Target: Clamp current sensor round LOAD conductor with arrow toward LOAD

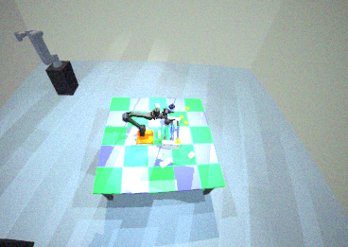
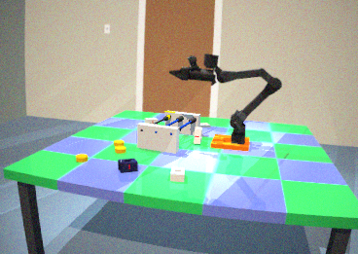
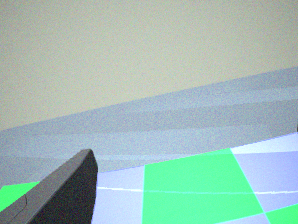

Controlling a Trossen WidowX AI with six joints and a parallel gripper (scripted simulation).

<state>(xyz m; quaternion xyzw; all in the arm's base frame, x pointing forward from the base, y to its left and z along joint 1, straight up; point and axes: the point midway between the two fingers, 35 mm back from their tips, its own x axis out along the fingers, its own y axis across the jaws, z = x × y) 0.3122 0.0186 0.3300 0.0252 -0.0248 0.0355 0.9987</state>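
A small dark navy block with a red mark (image 1: 171,107) (image 2: 127,165), apparently the sensor, stands on the table apart from the conductor rack; its arrow and jaw are too small to make out. The rack has two white panels (image 1: 170,145) (image 2: 158,137) with black and blue conductors between them; no LOAD lettering is readable. My gripper (image 1: 174,117) (image 2: 173,73) (image 3: 195,137) is open and empty, high above the table and pointing sideways. In the wrist view one finger shows at lower left and a sliver of the other at the right edge.
Several yellow pieces (image 1: 187,109) (image 2: 82,158) lie beside the rack. A white block (image 2: 177,175) stands near the navy one; a white piece with red marks (image 2: 197,135) is beside the rack. White pieces (image 1: 165,162) (image 1: 191,154) lie beyond it. My arm's base is orange (image 1: 145,137) (image 2: 221,143).
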